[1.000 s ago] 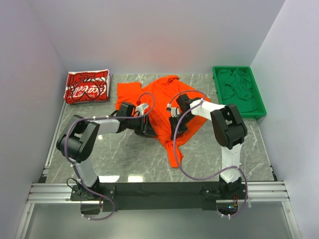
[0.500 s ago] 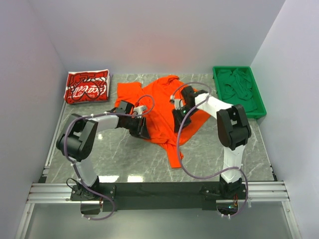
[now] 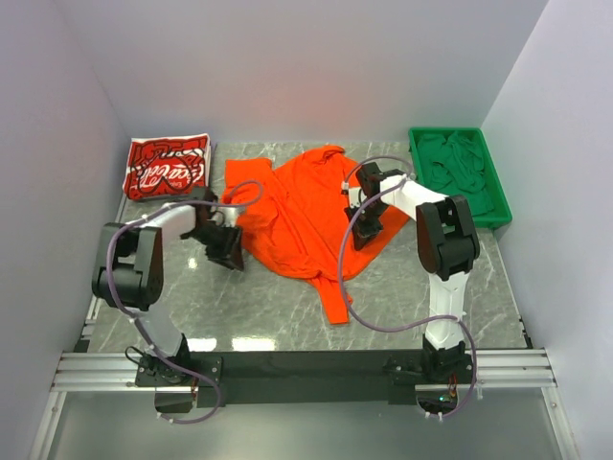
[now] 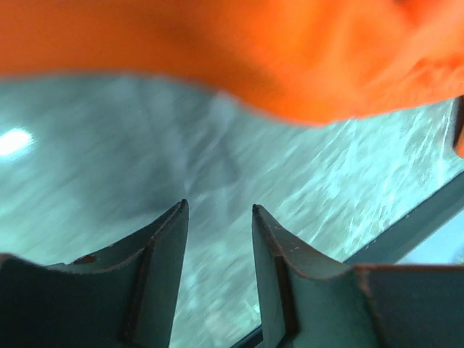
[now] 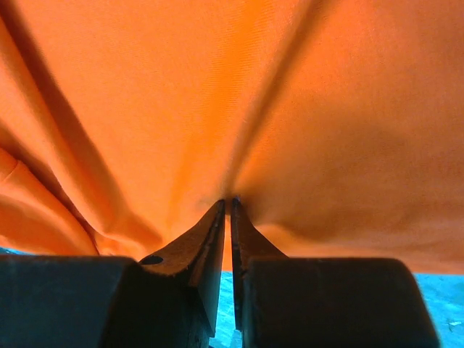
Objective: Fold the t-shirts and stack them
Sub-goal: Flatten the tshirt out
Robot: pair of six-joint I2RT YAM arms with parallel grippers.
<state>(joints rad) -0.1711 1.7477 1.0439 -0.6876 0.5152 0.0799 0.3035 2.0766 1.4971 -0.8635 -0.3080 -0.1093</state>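
Observation:
The orange t-shirt [image 3: 297, 213] lies partly spread and wrinkled in the middle of the table, a narrow part trailing toward the near edge. The red t-shirt with white print [image 3: 168, 166] lies folded at the back left. My left gripper [image 3: 230, 253] is just off the orange shirt's left edge; in the left wrist view it [image 4: 217, 212] is open and empty over bare table, with the orange t-shirt [image 4: 290, 58] just ahead. My right gripper [image 3: 360, 233] is on the shirt's right side. The right wrist view shows it [image 5: 227, 203] pinching a ridge of the orange t-shirt [image 5: 145, 109].
A green plastic tray [image 3: 491, 175] holding green cloth stands at the back right. Grey walls close in the table on the left, back and right. A metal rail [image 3: 306, 366] with the arm bases runs along the near edge.
My left gripper has moved left, off the orange shirt to its edge. My right gripper has shifted back and right. The shirt lies spread about as wide as before.

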